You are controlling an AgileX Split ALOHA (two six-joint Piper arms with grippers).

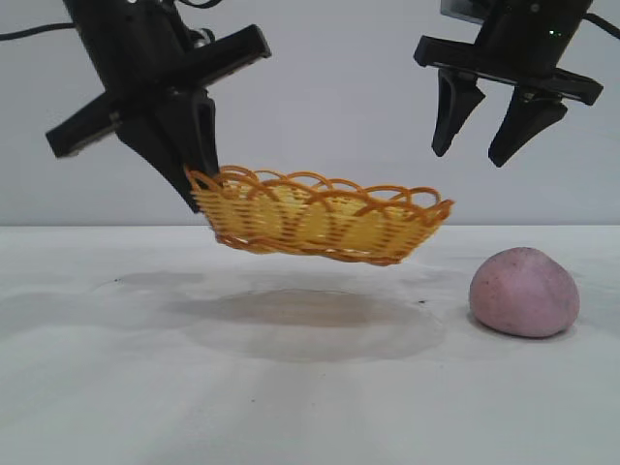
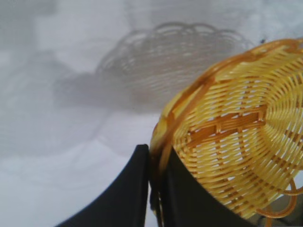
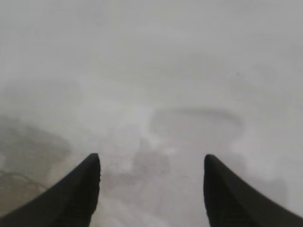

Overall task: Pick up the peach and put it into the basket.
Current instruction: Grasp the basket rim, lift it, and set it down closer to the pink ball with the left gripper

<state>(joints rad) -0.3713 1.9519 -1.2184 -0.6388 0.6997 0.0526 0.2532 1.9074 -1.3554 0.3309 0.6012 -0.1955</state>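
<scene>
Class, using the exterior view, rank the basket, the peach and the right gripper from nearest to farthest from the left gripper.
1. Basket: its rim is clamped in the left gripper, lifted off the table.
2. Right gripper: upper right, jaws open.
3. Peach: on the table, lower right.

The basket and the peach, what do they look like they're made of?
The basket looks like woven wicker or plastic cane: yellow strands with a slight gloss, orange looped rim, open weave showing in the left wrist view. It hangs above the table, pinched at its rim by the left hand. The peach looks matte, pink-mauve and faintly speckled, possibly foam or soft plastic; real fruit can't be ruled out.
</scene>
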